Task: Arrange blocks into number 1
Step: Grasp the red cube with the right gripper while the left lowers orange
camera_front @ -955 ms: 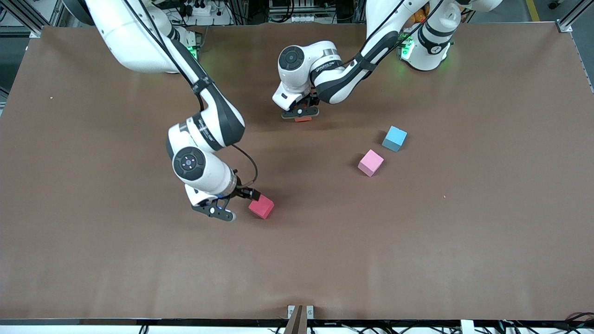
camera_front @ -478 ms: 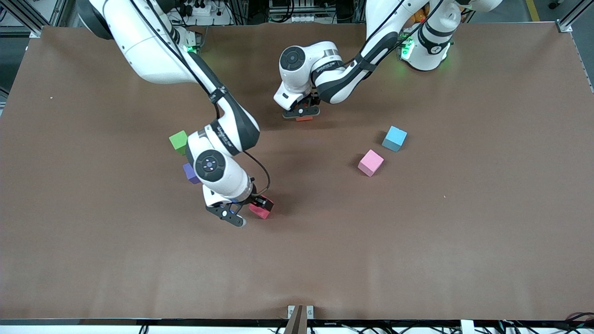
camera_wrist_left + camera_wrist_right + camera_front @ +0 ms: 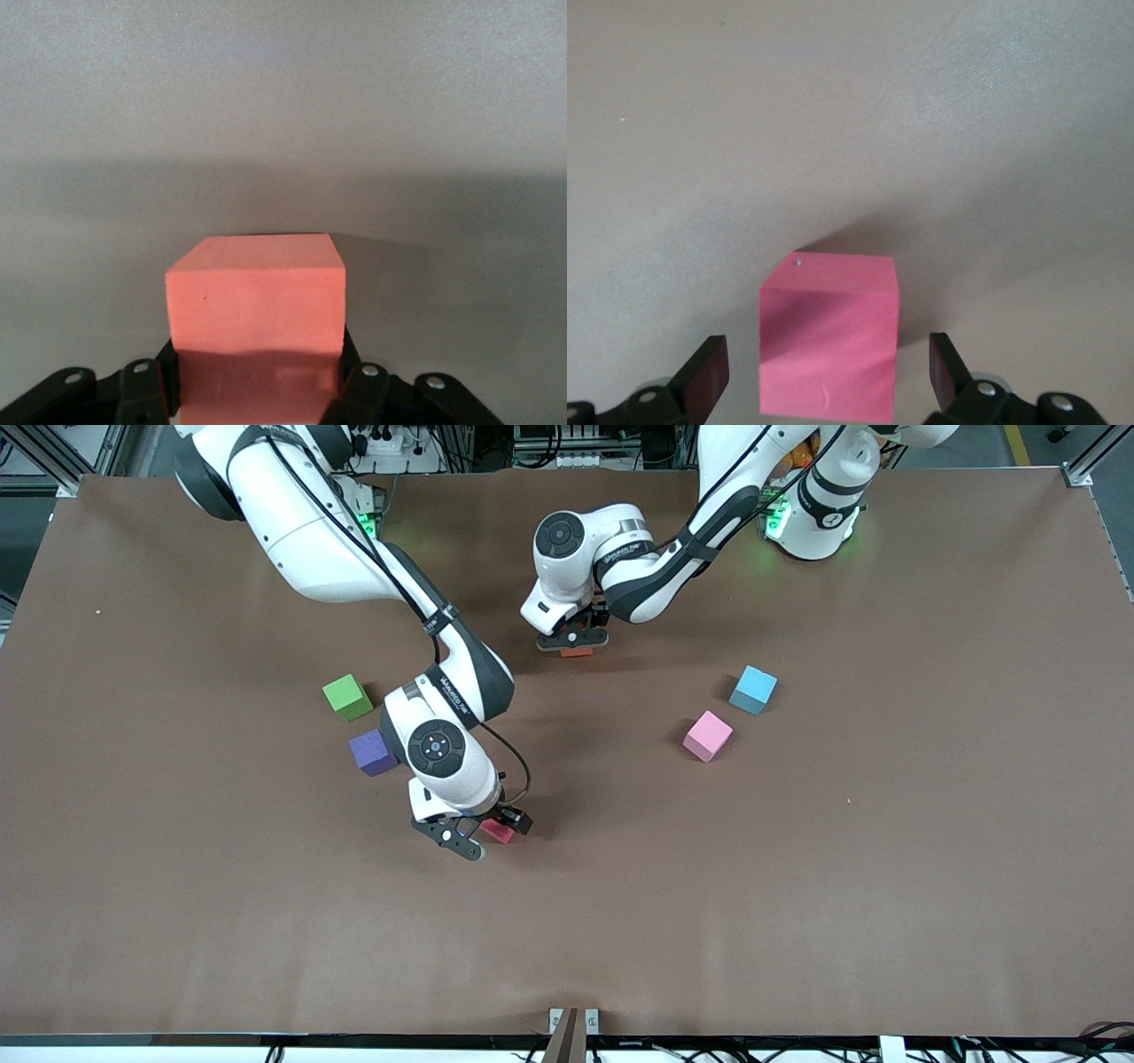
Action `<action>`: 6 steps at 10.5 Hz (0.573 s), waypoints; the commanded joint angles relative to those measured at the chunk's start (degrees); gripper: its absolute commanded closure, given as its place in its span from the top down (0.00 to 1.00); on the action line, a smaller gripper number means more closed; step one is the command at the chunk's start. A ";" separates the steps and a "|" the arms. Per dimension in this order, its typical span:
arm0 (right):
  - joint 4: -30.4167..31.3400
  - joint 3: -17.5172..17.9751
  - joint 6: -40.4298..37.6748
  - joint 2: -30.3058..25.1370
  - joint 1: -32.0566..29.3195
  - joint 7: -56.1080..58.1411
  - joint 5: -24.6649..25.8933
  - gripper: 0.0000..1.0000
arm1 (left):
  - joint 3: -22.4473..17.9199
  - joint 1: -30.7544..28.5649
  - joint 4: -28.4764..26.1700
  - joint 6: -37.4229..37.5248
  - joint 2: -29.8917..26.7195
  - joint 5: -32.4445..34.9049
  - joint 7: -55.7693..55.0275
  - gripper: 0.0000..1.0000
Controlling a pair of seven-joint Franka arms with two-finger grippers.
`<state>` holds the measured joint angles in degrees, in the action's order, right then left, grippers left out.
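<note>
My right gripper (image 3: pixel 493 831) is open and low over the table, its fingers (image 3: pixel 709 372) standing on either side of a deep pinkish-red block (image 3: pixel 500 833) with a gap on each side. That block (image 3: pixel 828 328) rests on the table. My left gripper (image 3: pixel 574 640) is shut on an orange block (image 3: pixel 577 652), held low near the middle of the table. The block (image 3: pixel 255 301) fills the space between the pads, and I cannot tell whether it touches the surface. A purple block (image 3: pixel 371 752) lies beside the right arm's wrist. A pink block (image 3: pixel 707 735) lies toward the left arm's end.
A green cube (image 3: pixel 347 696) sits just farther from the front camera than the purple block. A light blue cube (image 3: pixel 753 689) sits beside the pink block, a little farther from the front camera. The brown table (image 3: pixel 797 886) carries nothing else.
The right arm swung toward the left arm's end, bringing its open gripper down around the red block and uncovering the green cube and purple block. The left arm barely moved.
</note>
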<state>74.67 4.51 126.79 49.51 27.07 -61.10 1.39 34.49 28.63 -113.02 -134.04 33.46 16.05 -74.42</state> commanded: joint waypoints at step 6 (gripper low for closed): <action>-2.16 -0.20 2.14 2.78 -0.53 -2.89 0.89 0.22 | 0.75 0.55 -2.29 -1.05 -0.41 1.88 -1.60 0.00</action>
<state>74.44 4.09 129.13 51.29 26.81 -63.46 1.43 34.70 29.20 -114.30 -134.06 33.46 16.07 -74.42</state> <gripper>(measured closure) 0.278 0.366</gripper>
